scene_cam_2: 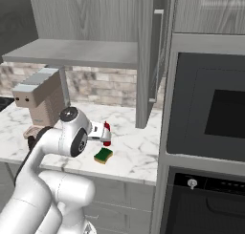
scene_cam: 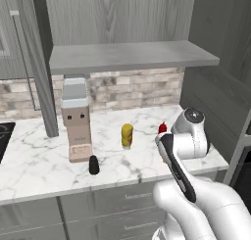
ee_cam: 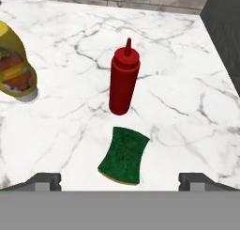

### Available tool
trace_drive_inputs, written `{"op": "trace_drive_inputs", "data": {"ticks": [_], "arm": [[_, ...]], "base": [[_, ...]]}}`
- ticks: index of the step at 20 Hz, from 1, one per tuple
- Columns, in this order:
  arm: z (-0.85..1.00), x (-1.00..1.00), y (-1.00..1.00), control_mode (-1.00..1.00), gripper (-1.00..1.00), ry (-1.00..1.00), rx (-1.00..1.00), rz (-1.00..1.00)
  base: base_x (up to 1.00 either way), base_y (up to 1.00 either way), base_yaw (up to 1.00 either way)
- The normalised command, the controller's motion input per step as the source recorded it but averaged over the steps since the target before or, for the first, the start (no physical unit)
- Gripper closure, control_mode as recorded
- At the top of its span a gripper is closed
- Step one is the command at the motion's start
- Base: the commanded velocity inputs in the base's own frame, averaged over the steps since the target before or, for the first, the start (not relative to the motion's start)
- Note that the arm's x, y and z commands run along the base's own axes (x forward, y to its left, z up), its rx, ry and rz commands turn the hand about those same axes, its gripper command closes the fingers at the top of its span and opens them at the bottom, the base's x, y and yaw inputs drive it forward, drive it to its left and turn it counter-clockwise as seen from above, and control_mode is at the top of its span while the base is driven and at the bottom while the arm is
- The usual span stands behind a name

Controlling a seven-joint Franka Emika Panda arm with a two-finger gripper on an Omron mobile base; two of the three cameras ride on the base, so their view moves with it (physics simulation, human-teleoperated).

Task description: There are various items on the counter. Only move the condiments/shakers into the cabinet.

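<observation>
Marble counter point(scene_cam: 44, 156): one red bottle point(ee_cam: 123, 81), one yellow bottle point(scene_cam: 127, 135), one black shaker point(scene_cam: 93, 165), one sponge point(ee_cam: 123, 155); hand point(ee_cam: 120, 181) open.

A tan-and-grey brick backsplash point(scene_cam: 132, 89) runs along the wall well beyond the claw point(ee_cam: 120, 182). Far to the claw's left, the corner of a black cooktop point(scene_cam: 4, 136) shows at the frame's edge. To the claw's right stands a tall oven column: a built-in oven with a dark glass door point(scene_cam_2: 215, 113) above, a second oven's control knob point(scene_cam_2: 192, 183) below. Grey drawer fronts point(scene_cam: 112, 204) sit beneath the claw.
</observation>
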Motion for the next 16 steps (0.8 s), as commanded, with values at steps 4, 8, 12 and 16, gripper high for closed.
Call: {"op": "trace_drive_inputs", "data": {"ticks": [4,8,12,16], "arm": [[-0.06,0.17,-0.05,-1.00,-1.00,0.00,0.00,0.00],[-0.12,0.14,0.00,-1.00,-1.00,0.00,0.00,0.00],[-0.13,0.20,0.00,-1.00,-1.00,0.00,0.00,0.00],[-0.13,0.26,0.00,-1.00,-1.00,0.00,0.00,0.00]], "base": [[0.00,0.00,0.00],[0.00,0.00,0.00],[0.00,0.00,0.00],[0.00,0.00,0.00]]}}
